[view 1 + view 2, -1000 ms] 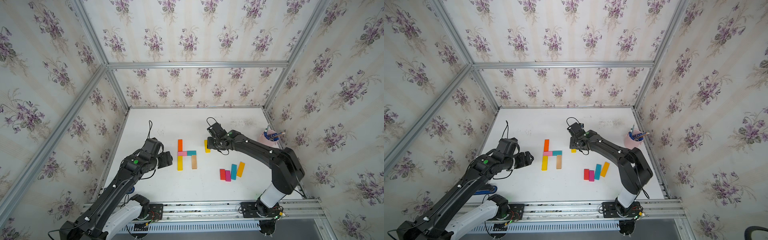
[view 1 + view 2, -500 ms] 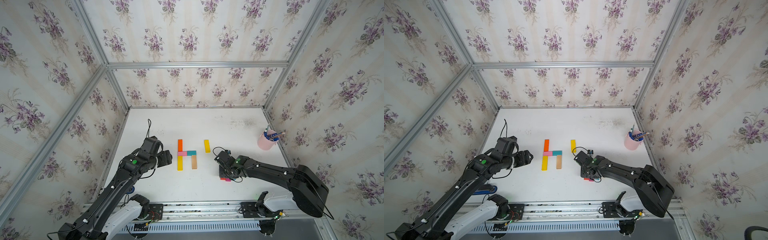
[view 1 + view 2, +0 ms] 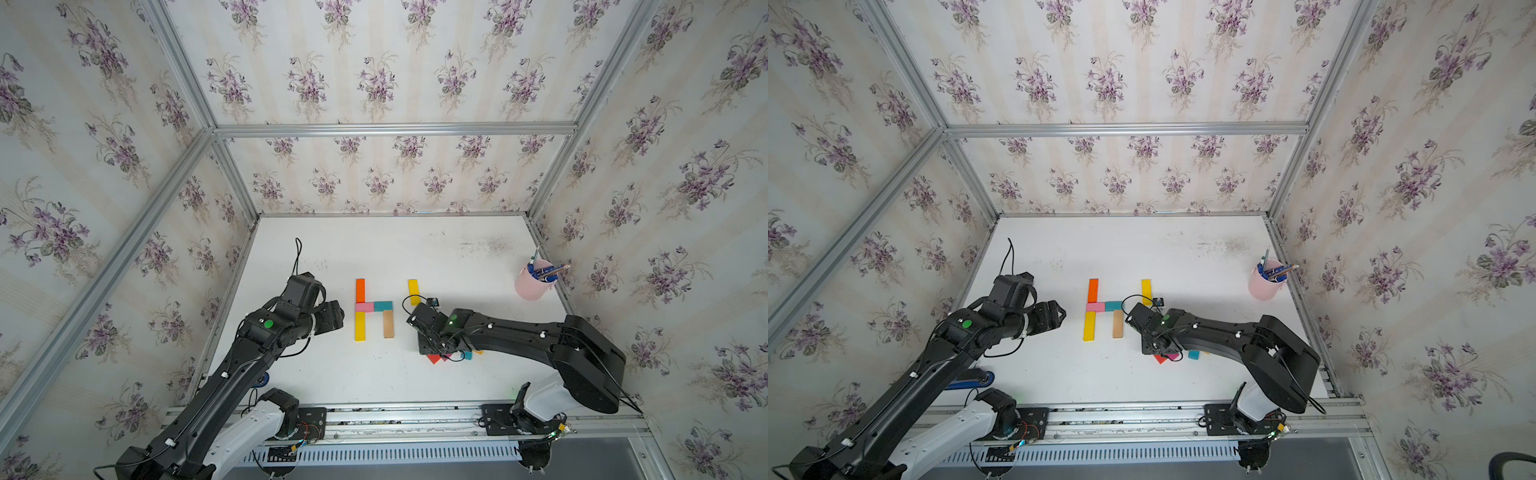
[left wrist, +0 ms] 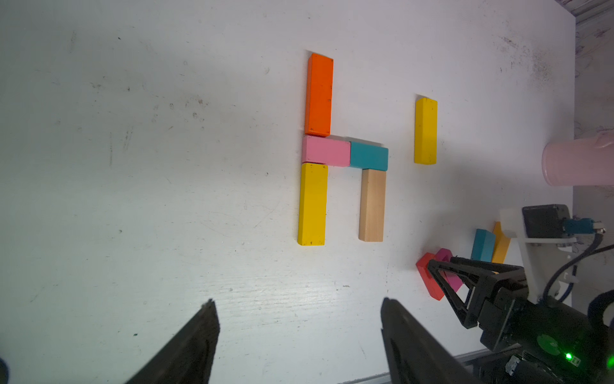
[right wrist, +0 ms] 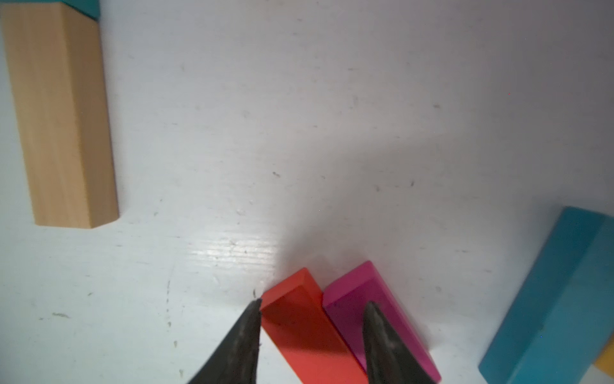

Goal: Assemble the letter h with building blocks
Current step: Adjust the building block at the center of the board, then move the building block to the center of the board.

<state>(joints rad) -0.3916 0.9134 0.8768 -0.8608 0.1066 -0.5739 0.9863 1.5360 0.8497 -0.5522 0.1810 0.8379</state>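
The building blocks form an h in both top views: orange (image 3: 360, 290) over pink (image 3: 364, 307) and long yellow (image 3: 360, 326), with teal (image 3: 383, 306) and tan (image 3: 388, 324) to their right. A loose yellow block (image 3: 413, 291) lies beside it. My right gripper (image 5: 314, 304) is low over the red block (image 5: 299, 329). One finger lies against its outer long side. The other sits past the seam, its tip over the magenta block (image 5: 352, 286). My left gripper (image 4: 297, 301) hangs open over bare table, left of the h.
A teal block (image 5: 558, 292) and an amber one (image 5: 606, 362) lie just right of the magenta block. A pale pink cup (image 3: 532, 282) with pens stands by the right wall. The metal frame rail (image 3: 415, 409) runs along the table's front edge.
The right arm swung from the loose yellow block forward to the front cluster, came down over red and magenta, and narrowed its jaws. Those two blocks have turned. The left gripper narrowed slightly.
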